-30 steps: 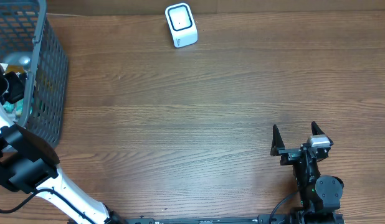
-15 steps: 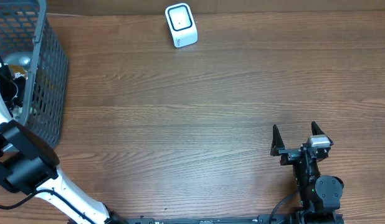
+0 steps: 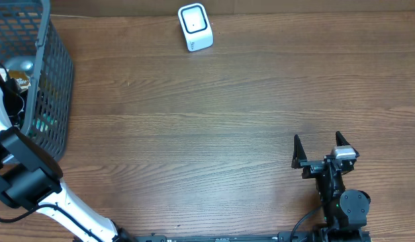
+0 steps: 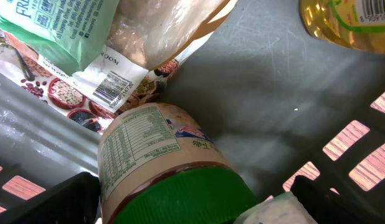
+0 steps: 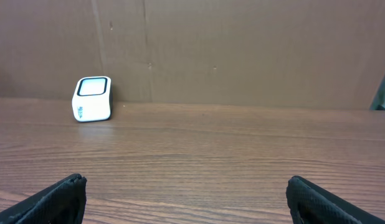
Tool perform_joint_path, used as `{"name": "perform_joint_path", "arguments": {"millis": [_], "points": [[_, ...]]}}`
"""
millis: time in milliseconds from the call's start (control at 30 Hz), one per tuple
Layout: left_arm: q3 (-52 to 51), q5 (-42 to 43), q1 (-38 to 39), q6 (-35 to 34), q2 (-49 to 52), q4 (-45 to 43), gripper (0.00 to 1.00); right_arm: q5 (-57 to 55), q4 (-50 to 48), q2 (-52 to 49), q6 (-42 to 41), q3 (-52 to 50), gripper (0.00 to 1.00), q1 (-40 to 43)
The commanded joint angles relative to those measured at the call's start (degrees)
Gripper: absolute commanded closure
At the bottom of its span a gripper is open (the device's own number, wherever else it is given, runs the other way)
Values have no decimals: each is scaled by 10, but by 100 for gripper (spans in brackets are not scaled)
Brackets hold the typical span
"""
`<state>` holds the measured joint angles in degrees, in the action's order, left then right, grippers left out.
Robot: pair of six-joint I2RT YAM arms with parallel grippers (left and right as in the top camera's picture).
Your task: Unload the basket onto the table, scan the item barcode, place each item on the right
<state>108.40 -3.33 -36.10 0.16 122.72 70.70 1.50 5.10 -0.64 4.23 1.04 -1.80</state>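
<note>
Across the wooden surface [image 3: 214,128]: mesh basket [image 3: 56,74] at far left. Left hand [image 4: 199,199], spread wide, has shifted slightly inside it and straddles a green-lidded jar [image 4: 155,149] on the basket floor. Right hand [image 3: 317,144], equally wide, empty, unmoved. White scanner [image 3: 195,27] at rear.

Mock shop checkout staged on a test worktop

A white barcode scanner [image 3: 195,27] stands at 12 o'clock on the wood-grain worktop [image 3: 227,134]. At 10 o'clock a grey mesh shopping basket [image 3: 56,81] holds groceries: a labelled jar [image 4: 161,162] and printed food packets [image 4: 68,37]. A plain cardboard wall [image 5: 242,50] backs it.
</note>
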Motion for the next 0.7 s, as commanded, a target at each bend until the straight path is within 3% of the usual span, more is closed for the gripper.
{"name": "perform_joint_path", "arguments": {"millis": [0,667], "points": [[-4,6,5,12,6,7,0,-1,-4,3,-4,-6,0,3],[5,7,-18,3,-9,40,1,-1,-4,3,-4,-6,0,3]]}}
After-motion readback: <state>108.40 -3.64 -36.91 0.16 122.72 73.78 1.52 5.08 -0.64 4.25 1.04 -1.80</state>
